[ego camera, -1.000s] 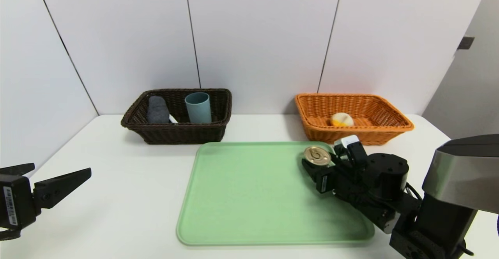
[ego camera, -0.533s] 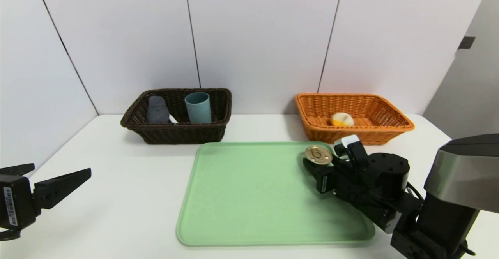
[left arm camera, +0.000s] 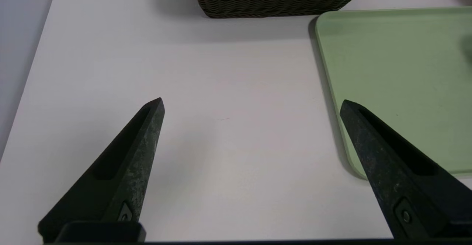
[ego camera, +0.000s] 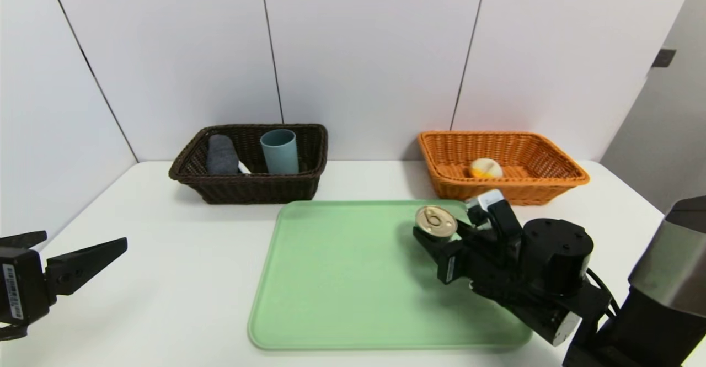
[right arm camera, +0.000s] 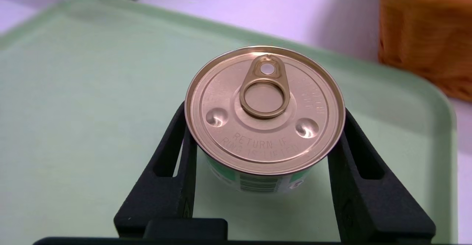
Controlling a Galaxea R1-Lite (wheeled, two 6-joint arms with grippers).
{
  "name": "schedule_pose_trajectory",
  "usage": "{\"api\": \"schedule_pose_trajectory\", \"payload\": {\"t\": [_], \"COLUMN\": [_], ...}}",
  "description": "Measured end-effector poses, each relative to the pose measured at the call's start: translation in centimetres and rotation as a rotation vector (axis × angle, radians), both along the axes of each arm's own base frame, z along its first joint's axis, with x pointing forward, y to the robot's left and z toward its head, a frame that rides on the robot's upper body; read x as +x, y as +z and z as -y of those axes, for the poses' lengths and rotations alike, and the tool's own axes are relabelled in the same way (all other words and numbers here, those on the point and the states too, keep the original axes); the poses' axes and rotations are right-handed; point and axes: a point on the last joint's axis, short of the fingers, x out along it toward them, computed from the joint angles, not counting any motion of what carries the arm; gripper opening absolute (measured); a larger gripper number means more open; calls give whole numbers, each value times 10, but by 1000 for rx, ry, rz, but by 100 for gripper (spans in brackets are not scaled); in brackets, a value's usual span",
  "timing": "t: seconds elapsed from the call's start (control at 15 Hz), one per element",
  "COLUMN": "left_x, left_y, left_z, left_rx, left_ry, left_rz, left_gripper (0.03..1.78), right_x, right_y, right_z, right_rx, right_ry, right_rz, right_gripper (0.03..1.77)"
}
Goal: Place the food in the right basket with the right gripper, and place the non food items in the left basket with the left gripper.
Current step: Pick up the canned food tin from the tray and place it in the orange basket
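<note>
- Our right gripper (ego camera: 441, 234) fingers clamp the can (ego camera: 436, 222) above the tray (ego camera: 342, 278).
- We keep it level, carrying toward the orange basket (ego camera: 551, 182) at two o'clock.
- Left gripper (left arm camera: 250, 105) parked, fingers open.

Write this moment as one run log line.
right tool: shut on can, above green tray | left tool: open, parked | orange basket: next

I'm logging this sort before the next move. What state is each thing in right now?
can: upright, sealed, gripped by the right gripper, above the tray.
left gripper: open, holding nothing, beside the tray.
green tray: nothing lying on it.
brown basket: holds an upright teal cup and a grey roll.
orange basket: holds one pale round food item.
</note>
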Motion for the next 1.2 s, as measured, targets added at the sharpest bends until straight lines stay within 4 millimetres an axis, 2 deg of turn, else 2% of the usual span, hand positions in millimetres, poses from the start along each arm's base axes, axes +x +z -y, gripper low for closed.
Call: {"api": "schedule_pose_trajectory", "payload": {"t": [0.27, 0.53, 0.87, 1.07, 1.2], "left_x": [0, 2, 5, 7, 8], "left_y": [0, -2, -1, -1, -1], "left_z": [0, 1, 2, 2, 2], "left_rx": [1, 4, 5, 5, 6], "left_ry": [1, 1, 1, 0, 0], "left_rz": [-3, -13, -18, -19, -22], "left_gripper": [169, 169, 169, 169, 169], "right_x": [-12, -13, 5, 22, 34], "right_y": [33, 72, 146, 192, 213], "right_z": [-4, -4, 8, 27, 45], "right_rx": [47, 79, 95, 92, 77], "right_ry": [30, 31, -32, -102, -152], "right_rz": [80, 131, 165, 161, 119], "right_gripper": [97, 97, 97, 97, 97]}}
